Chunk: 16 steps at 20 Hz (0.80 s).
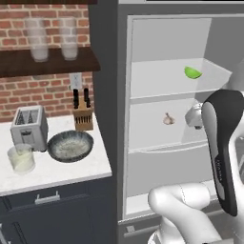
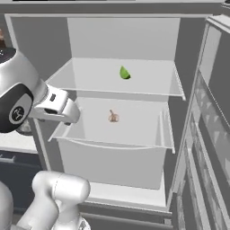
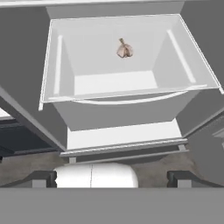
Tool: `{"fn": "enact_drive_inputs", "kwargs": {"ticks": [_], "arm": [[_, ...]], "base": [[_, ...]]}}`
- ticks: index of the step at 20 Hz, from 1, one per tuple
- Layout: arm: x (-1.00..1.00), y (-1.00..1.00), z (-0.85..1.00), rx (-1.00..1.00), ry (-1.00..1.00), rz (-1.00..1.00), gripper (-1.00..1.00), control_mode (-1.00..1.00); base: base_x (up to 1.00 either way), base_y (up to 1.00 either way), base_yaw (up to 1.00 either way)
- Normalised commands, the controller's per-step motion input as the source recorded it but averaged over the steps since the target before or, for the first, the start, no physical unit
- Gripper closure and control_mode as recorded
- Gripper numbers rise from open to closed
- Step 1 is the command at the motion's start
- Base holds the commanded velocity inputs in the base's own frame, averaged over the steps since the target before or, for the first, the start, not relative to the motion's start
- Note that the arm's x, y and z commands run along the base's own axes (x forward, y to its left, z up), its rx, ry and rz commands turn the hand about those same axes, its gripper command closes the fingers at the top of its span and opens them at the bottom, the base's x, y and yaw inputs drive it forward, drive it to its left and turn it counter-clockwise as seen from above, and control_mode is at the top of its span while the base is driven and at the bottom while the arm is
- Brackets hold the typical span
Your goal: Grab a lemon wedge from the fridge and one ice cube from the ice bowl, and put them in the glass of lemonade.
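The lemon wedge (image 2: 124, 72) is seen on the upper shelf (image 2: 90, 83) of the open fridge (image 2: 193, 112), above the spread, empty fingers (image 3: 111, 177), which are aimed down at the lower shelf holding a garlic bulb (image 3: 125, 49).

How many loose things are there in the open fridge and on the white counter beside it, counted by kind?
Small green lemon wedge on the upper fridge shelf: 1
Small beige garlic bulb on the lower shelf: 1
Silver toaster: 1
Shallow round dark grey ice bowl: 1
Short clear glass of lemonade: 1
Wooden knife block: 1
Total: 6
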Motion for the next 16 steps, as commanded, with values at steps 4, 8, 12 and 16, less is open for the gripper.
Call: {"fn": "enact_drive_inputs", "kwargs": {"ticks": [4, 8, 12, 16], "arm": [[0.00, 0.00, 0.00, 0.00, 0.00, 0.00, -1.00, 1.00], [0.00, 0.00, 0.00, 0.00, 0.00, 0.00, -1.00, 1.00], [0.00, 0.00, 0.00, 0.00, 0.00, 0.00, -1.00, 1.00], [-0.14, 0.00, 0.03, 0.00, -0.03, 0.04, -1.00, -1.00]], "base": [[-0.20, -0.72, -0.04], [-0.49, -0.84, -0.01], [-0.06, -0.12, 0.00], [0.00, 0.00, 0.01]]}}
